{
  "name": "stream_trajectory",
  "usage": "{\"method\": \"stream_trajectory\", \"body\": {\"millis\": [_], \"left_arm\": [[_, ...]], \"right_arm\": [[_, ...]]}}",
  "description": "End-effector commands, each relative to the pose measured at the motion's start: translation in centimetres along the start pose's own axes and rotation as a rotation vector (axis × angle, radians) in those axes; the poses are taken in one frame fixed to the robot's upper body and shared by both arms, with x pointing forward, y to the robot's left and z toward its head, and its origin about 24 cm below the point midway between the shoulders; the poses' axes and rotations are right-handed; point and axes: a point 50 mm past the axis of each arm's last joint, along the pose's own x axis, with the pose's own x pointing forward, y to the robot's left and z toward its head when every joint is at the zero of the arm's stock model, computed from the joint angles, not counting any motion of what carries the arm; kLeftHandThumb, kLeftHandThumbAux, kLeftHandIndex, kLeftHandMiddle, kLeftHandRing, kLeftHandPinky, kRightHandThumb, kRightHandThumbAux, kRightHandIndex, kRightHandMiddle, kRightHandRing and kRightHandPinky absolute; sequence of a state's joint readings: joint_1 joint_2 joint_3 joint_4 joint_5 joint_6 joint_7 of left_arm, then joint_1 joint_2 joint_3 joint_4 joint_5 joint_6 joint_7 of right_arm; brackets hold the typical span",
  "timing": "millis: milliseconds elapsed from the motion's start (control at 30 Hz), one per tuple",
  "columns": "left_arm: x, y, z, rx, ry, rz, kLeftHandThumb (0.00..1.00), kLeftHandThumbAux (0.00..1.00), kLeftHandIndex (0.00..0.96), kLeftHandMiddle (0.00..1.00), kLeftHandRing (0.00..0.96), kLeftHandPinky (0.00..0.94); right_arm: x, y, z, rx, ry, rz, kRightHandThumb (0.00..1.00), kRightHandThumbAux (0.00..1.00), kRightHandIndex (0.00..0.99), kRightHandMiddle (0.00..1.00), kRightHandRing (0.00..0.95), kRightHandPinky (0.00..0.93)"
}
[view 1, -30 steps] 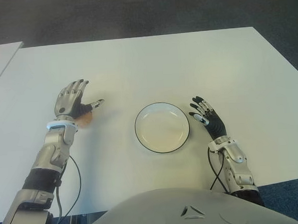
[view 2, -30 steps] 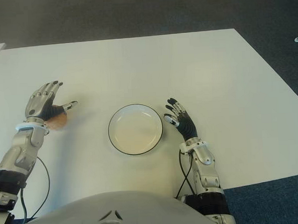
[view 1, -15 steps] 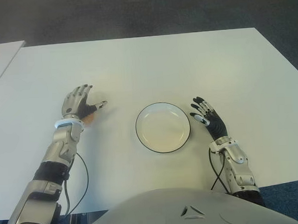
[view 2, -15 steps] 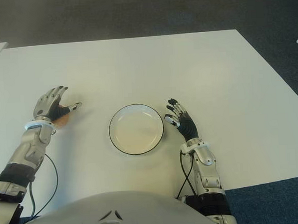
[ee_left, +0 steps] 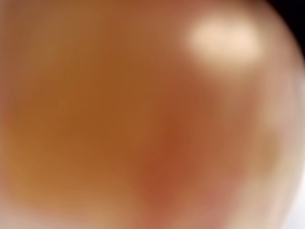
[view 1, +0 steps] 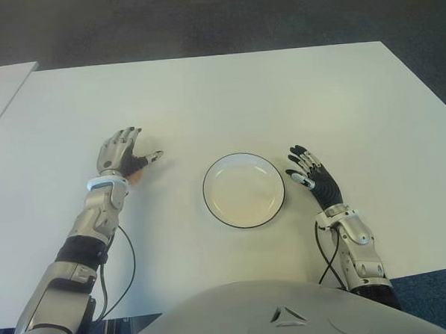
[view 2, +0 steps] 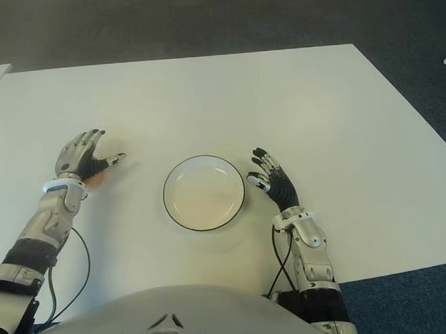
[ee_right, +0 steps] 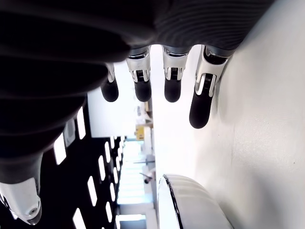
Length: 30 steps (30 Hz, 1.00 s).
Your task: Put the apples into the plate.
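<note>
Left hand over an apple, plate waiting empty.

We see the left hand (view 1: pixel 120 154) over an apple (view 1: pixel 136 173) on the white counter (view 1: pixel 226 92), well left of the plate (view 1: pixel 244 190); its fingers (view 1: pixel 129 136) are spread, thumb out, not closed round the fruit, which fills the left wrist view. Our right hand (view 1: pixel 313 176) lies just right of the plate, fingers (ee_right: pixel 198 102) extended, holding nothing.

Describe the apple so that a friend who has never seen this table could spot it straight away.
Start at the round white plate with a thin dark rim in the middle of the white table. Look to its left, where the robot's left hand shows with fingers spread; the orange-red apple peeks out beneath the palm. It is the only warm-coloured thing on the table, and the right hand, beside the plate's other side, holds nothing.
</note>
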State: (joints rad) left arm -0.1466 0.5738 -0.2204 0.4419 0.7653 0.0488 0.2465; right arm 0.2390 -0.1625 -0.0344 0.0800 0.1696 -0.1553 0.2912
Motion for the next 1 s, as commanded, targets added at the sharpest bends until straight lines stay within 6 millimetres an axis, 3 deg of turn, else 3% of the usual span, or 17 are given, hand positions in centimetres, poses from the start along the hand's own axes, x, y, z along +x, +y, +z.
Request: {"method": "stream_trajectory", "body": {"millis": [33, 367, 500, 1000], "left_arm": [[-0.6, -1.6, -0.1, 0.005, 0.011, -0.056, 0.341, 0.236, 0.000, 0.000, 0.000, 0.000], [-0.8, -1.8, -0.2, 0.023, -0.003, -0.069, 0.322, 0.244, 0.000, 0.000, 0.000, 0.000], [-0.8, -1.8, -0.2, 0.016, -0.012, -0.108, 0.301, 0.265, 0.006, 0.000, 0.000, 0.047], [-1.4, 0.2, 0.4, 0.120, -0.053, -0.275, 0.230, 0.340, 0.065, 0.021, 0.008, 0.066]], "right_arm": [[-1.2, -0.3, -2.1, 0.027, 0.113, -0.022, 0.113, 0.610, 0.000, 0.072, 0.070, 0.058], [-1.1, -0.2, -2.0, 0.030, 0.088, -0.034, 0.129, 0.589, 0.004, 0.087, 0.078, 0.077], [-1.1, -0.2, -2.1, 0.027, 0.095, -0.031, 0.125, 0.574, 0.010, 0.094, 0.079, 0.067], [-0.8, -0.3, -2.4, 0.047, 0.107, -0.016, 0.125, 0.601, 0.000, 0.068, 0.070, 0.073]]}}
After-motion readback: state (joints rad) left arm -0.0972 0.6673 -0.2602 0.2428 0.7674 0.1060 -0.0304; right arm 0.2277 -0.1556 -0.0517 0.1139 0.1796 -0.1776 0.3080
